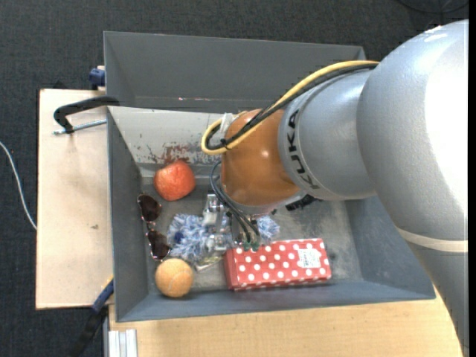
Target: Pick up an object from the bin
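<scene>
- Grey bin (223, 69); its left wall has dark red-tinted sunglasses (152, 225) lying along its foot
- Red-orange round fruit (175, 181) at the back left, clear of everything else
- Orange ball (175, 277) in the front left corner, just beside the heap's edge
- Blue-and-white crumpled bundle (187, 233) on the mid floor, between sunglasses and arm
- Gripper (219, 233) is down at the bundle's right edge, metal tip among the folds; spread or pressed together, cannot tell
- Orange wrist cover (253, 162) and cables overhang the spot and hide the floor behind
- Red box with white dots (279, 264) lies flat along the front wall, its left end close under the gripper, crowding that side
</scene>
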You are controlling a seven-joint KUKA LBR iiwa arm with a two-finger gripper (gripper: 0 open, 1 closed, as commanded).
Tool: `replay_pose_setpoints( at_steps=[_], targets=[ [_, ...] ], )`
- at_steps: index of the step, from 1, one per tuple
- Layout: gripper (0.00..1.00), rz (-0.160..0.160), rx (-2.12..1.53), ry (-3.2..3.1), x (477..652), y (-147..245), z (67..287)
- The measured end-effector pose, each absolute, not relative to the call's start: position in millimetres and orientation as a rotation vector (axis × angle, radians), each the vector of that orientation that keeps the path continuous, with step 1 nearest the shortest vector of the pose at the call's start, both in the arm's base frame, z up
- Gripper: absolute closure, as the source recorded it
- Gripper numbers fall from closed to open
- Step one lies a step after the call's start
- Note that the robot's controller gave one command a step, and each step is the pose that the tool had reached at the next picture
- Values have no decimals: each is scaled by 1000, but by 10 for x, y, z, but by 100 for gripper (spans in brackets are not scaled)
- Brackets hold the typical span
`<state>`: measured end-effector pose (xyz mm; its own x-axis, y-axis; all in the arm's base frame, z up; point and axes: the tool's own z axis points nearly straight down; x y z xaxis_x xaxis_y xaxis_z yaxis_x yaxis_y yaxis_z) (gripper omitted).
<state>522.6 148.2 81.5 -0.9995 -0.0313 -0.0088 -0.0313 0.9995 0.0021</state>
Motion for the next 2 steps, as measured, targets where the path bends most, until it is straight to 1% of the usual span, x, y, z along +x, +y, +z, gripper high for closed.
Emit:
replay_pose_setpoints(
  at_steps=[1, 2],
  targets=[
    [100, 4, -34, 3137, 5204, 1436, 2023],
    [100, 3, -34, 3138, 5203, 1434, 2021]
  ],
)
